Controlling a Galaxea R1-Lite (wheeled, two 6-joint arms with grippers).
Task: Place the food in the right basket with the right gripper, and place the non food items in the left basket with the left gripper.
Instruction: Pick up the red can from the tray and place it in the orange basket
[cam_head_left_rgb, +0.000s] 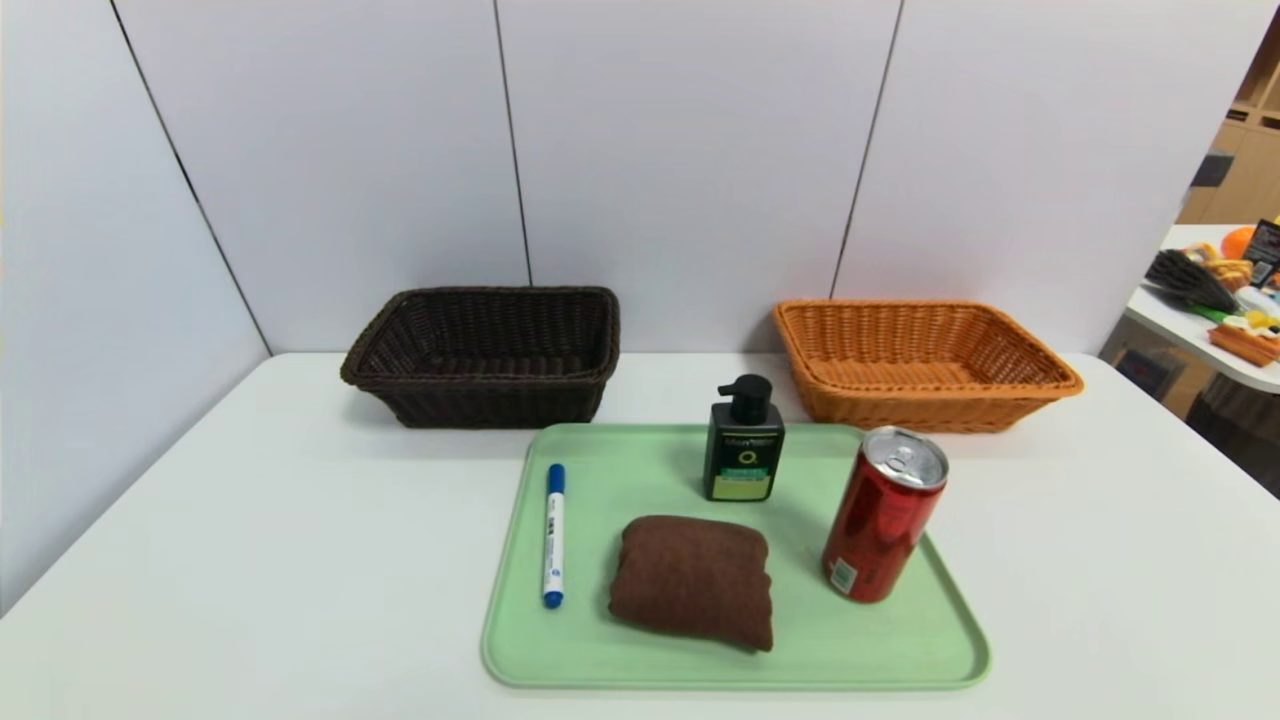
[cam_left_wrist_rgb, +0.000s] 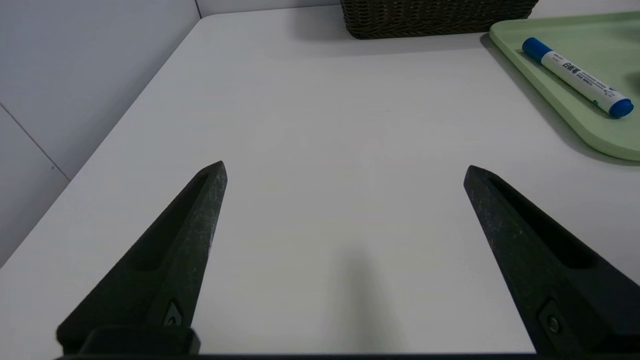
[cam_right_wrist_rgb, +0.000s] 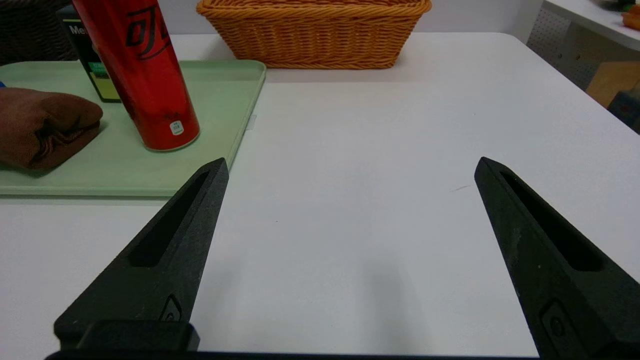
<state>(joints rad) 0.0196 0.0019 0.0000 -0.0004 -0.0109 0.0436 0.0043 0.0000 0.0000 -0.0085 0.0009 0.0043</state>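
While both baskets (cam_head_left_rgb: 480, 300) (cam_head_left_rgb: 925, 312) sat empty, can (cam_head_left_rgb: 884, 515), bottle (cam_head_left_rgb: 743, 442), towel (cam_head_left_rgb: 692, 580) and marker (cam_head_left_rgb: 553, 535) remained on the centre tray (cam_head_left_rgb: 900, 650); left gripper (cam_left_wrist_rgb: 345, 172) and right gripper (cam_right_wrist_rgb: 351, 167) fingers apart, holding nothing.

Green tray (cam_head_left_rgb: 930, 640) – marker (cam_head_left_rgb: 553, 535), towel (cam_head_left_rgb: 692, 580), pump bottle (cam_head_left_rgb: 744, 440), red can (cam_head_left_rgb: 884, 515), two baskets behind

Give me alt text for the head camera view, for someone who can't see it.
A pale green plastic tray on a white table holds a white marker with blue cap, a folded brown towel, a dark green pump bottle and an upright red drink can. Behind it sit a dark brown wicker basket and an orange wicker basket, both empty.
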